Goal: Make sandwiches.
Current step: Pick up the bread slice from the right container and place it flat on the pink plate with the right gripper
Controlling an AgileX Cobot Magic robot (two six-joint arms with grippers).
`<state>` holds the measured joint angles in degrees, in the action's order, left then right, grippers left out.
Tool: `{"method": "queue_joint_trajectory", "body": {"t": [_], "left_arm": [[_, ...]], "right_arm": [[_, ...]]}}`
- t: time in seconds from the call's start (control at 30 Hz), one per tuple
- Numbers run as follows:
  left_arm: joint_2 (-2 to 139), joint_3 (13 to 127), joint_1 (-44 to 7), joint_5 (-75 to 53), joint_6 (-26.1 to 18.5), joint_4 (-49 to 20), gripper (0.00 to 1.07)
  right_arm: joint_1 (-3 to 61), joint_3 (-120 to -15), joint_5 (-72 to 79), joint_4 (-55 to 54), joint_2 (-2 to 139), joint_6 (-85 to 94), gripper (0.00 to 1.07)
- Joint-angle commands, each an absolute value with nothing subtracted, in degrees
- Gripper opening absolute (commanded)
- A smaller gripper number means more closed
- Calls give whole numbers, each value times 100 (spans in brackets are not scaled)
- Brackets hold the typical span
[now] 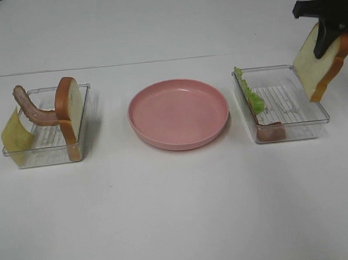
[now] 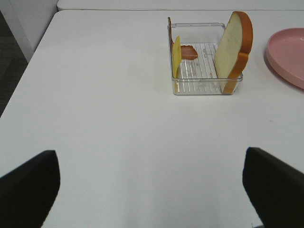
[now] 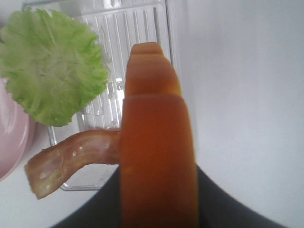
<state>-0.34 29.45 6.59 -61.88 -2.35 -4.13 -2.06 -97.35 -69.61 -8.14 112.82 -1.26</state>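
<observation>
My right gripper [image 1: 326, 39] is shut on a white bread slice [image 1: 316, 64] with an orange-brown crust [image 3: 156, 142] and holds it tilted in the air above the far right edge of the right clear tray [image 1: 292, 105]. That tray holds ruffled green lettuce [image 1: 252, 93] [image 3: 52, 66] and a bacon strip [image 1: 271, 133] [image 3: 66, 164]. The left clear tray [image 1: 43, 155] holds a second bread slice [image 1: 70, 108] [image 2: 232, 50] on edge, a curved bacon strip [image 1: 34, 111] and a yellow cheese slice [image 1: 14, 135] [image 2: 176, 56]. My left gripper [image 2: 149, 159] is open and empty, well short of the left tray.
A round pink plate [image 1: 178, 113] sits between the two trays with nothing on it; its rim shows in the left wrist view [image 2: 287, 52]. Everything stands on a white table [image 1: 180, 214], whose left edge shows in the left wrist view.
</observation>
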Motion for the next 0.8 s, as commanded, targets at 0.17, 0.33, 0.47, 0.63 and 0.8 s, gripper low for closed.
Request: {"method": "queue_joint_trajectory", "body": {"t": [0.17, 0.33, 0.47, 0.63, 0.8], "left_arm": [[-103, 2951, 630, -6171, -229, -447, 101], [-103, 2951, 630, -6171, -229, -447, 101], [-103, 2951, 630, -6171, -229, -447, 101], [-103, 2951, 630, -6171, -229, -435, 101], [-103, 2951, 630, -6171, -229, -435, 101]], "right_arm": [[-229, -9757, -7065, -1576, 10583, -218, 0], [160, -9757, -6709, -2974, 10439, -52, 0], [625, -9757, -6343, -3088, 10502, 0, 0], [1324, -9757, -5546, -3146, 10812, -57, 0], [1662, -9757, -5323, -3432, 11425, -46, 0]]}}
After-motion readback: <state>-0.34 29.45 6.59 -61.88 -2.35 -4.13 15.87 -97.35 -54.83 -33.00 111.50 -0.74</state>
